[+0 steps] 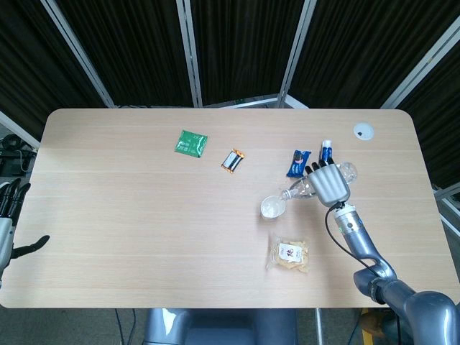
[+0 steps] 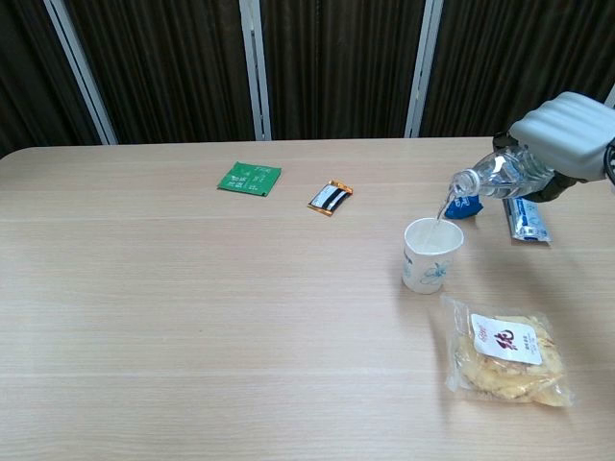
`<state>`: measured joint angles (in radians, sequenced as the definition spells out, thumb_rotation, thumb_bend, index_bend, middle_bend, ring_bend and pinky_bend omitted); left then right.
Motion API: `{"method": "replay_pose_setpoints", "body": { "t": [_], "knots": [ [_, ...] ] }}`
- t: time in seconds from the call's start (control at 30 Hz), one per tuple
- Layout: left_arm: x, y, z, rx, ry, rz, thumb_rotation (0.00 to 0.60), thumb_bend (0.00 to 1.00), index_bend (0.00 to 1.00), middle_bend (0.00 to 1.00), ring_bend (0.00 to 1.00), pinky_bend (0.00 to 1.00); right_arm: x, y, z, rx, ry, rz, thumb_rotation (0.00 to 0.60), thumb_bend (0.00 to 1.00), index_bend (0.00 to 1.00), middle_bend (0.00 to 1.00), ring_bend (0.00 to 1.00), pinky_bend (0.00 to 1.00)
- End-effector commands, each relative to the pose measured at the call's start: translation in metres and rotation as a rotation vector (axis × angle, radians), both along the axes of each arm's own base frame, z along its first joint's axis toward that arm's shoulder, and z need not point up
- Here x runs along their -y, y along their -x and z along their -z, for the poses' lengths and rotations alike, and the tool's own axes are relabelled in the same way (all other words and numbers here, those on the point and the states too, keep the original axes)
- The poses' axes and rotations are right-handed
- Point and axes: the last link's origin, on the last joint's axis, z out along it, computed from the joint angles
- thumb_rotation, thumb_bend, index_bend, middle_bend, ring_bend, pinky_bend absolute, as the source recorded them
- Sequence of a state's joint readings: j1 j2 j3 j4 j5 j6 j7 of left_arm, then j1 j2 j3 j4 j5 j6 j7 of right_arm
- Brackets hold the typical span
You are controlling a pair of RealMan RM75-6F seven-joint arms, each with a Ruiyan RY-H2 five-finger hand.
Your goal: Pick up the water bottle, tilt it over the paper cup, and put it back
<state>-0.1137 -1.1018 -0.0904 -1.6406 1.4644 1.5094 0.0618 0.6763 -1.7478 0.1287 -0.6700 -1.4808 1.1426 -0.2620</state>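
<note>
Looks like a robotics lab or test cell, not anybody's home. The pale wood-grain table [image 1: 144, 215] sits boxed in by black curtain panels [image 1: 237, 43] hung on slanted metal frame posts [image 1: 188, 50], so it's a screened-off recording booth. The stuff laid out is spaced like props: a green sachet [image 1: 190, 142], a snack bar [image 1: 233, 159] and a bagged snack [image 2: 506, 351].

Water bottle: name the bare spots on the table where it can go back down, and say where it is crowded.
Free: the wide stretch left of the paper cup, below the green packet. Crowded: around the right hand holding the water bottle, with the blue packets behind and the snack bag in front.
</note>
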Motion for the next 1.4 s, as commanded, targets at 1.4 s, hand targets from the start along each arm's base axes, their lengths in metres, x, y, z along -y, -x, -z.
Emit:
{"method": "replay_pose_setpoints", "body": {
  "t": [1.4],
  "knots": [
    [0.001,-0.002,0.005,0.010,0.035,-0.010,0.600,0.00,0.00,0.00,0.00,0.00,-0.066,0.021,0.011,1.363,-0.336,0.394,0.600,0.50,0.45,0.63,0.55,0.52]
  ]
}}
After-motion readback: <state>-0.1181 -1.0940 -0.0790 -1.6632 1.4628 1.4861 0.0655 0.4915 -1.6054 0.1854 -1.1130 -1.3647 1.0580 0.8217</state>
